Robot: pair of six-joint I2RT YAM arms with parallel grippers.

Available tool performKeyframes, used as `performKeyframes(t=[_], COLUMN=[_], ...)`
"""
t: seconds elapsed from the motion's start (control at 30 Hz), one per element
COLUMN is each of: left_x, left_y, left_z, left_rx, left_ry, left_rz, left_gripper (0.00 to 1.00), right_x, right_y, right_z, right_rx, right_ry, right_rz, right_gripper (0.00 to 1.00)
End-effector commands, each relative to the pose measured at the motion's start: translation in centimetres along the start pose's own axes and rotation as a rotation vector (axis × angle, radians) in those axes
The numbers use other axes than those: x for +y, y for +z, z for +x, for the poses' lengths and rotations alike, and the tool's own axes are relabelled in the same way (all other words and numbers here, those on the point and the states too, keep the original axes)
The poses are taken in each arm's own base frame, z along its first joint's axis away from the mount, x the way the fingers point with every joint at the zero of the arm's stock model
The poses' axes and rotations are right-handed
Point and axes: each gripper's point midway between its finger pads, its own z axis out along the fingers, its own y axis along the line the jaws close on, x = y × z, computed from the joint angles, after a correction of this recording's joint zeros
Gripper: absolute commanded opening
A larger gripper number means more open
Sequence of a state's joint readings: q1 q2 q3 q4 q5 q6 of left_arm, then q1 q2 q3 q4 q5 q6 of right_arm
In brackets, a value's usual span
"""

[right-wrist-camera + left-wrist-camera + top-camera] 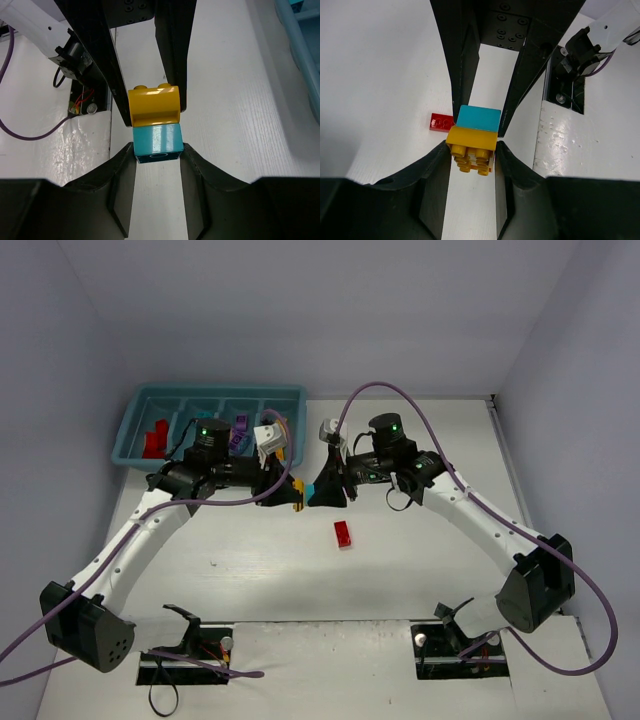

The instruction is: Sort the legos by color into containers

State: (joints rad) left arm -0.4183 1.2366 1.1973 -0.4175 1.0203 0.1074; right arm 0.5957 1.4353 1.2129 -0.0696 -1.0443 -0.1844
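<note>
Meeting at centre, left gripper [473, 145] pinches yellow brick [470, 137], right gripper [158, 150] pinches teal brick [157, 140], bricks joined; red brick [343, 533] lies on table [250, 580] nearby, tray [215, 392] far left

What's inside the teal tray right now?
Red legos lie in the tray's leftmost compartment, a purple one in the third. The left arm hides much of the second and fourth.
</note>
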Motion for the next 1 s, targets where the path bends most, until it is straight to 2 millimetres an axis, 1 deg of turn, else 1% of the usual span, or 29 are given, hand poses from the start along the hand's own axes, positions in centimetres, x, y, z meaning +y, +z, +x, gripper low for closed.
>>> performKeyframes(t=[0.0, 0.1, 0.13, 0.17, 0.2, 0.23, 0.27, 0.4, 0.5, 0.53, 0.63, 0.67, 0.8, 0.83, 0.87, 0.97], left_x=[-1.2, -1.5, -1.4, -1.4, -1.4, -1.6, -1.6, -1.6, -1.1, -1.0, -0.2, 0.0, 0.8, 1.1, 1.1, 1.6], left_y=[0.0, 0.0, 0.0, 0.1, 0.1, 0.1, 0.1, 0.3, 0.2, 0.2, -0.2, -0.3, -0.9, -1.0, -1.2, -1.4], left_z=[-1.6, -1.5, -1.5, -1.4, -1.3, -1.3, -1.3, -1.0, -0.3, -0.1, 0.4, 0.7, 0.7, 0.9, 0.7, 0.8], left_rx=[-0.046, -0.044, -0.043, -0.040, -0.040, -0.040, -0.040, -0.035, -0.015, -0.005, 0.007, 0.011, 0.002, 0.003, -0.001, -0.003], left_ry=[0.086, 0.081, 0.080, 0.078, 0.078, 0.077, 0.076, 0.064, 0.059, 0.064, 0.058, 0.050, 0.036, 0.027, 0.029, 0.023], left_rz=[0.053, 0.071, 0.070, 0.072, 0.072, 0.080, 0.086, 0.095, 0.071, 0.064, 0.021, 0.009, -0.021, -0.026, -0.029, -0.038], left_gripper=[0.00, 0.00, 0.00, 0.00, 0.00, 0.00, 0.00, 0.00, 0.00, 0.00, 0.00, 0.00, 0.00, 0.00, 0.00, 0.00], right_x=[1.5, 1.8, 1.9, 1.8, 1.9, 2.1, 2.3, 2.5, 2.1, 1.8, 1.0, 0.9, -0.2, -0.2, -0.7, -1.2], right_y=[-0.2, -0.3, -0.2, -0.2, -0.2, -0.2, -0.2, -0.2, -0.2, -0.2, -0.9, -1.1, -2.2, -2.5, -2.8, -3.2], right_z=[-3.3, -3.4, -3.3, -3.1, -3.0, -2.9, -2.9, -2.9, -2.3, -1.7, -0.8, -0.2, 0.9, 0.9, 1.4, 2.4], right_rx=[-0.067, -0.070, -0.068, -0.067, -0.066, -0.066, -0.067, -0.069, -0.060, -0.052, -0.043, -0.038, -0.030, -0.032, -0.030, -0.020], right_ry=[-0.098, -0.104, -0.102, -0.101, -0.100, -0.099, -0.099, -0.105, -0.102, -0.093, -0.085, -0.076, -0.051, -0.054, -0.044, -0.016], right_rz=[-0.058, -0.069, -0.073, -0.074, -0.078, -0.093, -0.102, -0.119, -0.088, -0.074, -0.012, 0.004, 0.079, 0.089, 0.106, 0.130], right_gripper=[0.31, 0.30, 0.26, 0.21, 0.11, 0.07, 0.00, 0.00, 0.00, 0.00, 0.00, 0.00, 0.00, 0.00, 0.00, 0.00])
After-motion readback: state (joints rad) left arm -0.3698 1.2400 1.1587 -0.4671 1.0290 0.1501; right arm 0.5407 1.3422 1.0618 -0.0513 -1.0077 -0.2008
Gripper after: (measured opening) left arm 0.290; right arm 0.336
